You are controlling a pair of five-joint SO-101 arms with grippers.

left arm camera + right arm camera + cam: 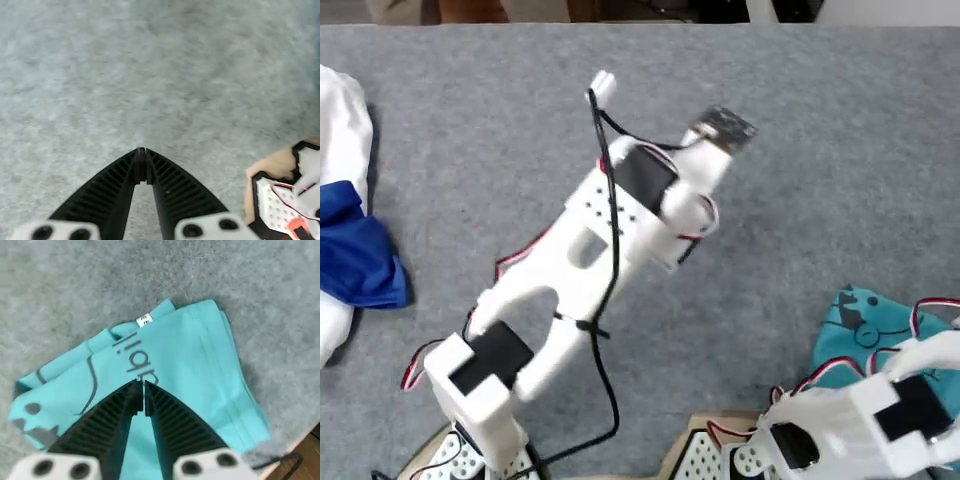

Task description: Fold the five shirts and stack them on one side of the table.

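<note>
A folded teal shirt with a grey print lies near the table's front right corner; the right wrist view shows the same teal shirt with a small white tag. My right gripper hangs just above it, shut and empty. My left arm stretches over the middle of the grey table. Its gripper is shut over bare carpet, holding nothing. At the left edge lie a white shirt and a crumpled blue shirt on top of it.
The grey felt table surface stretches wide behind and to the right of the left arm. The arm bases sit at the front edge. A base plate with wires appears in the left wrist view.
</note>
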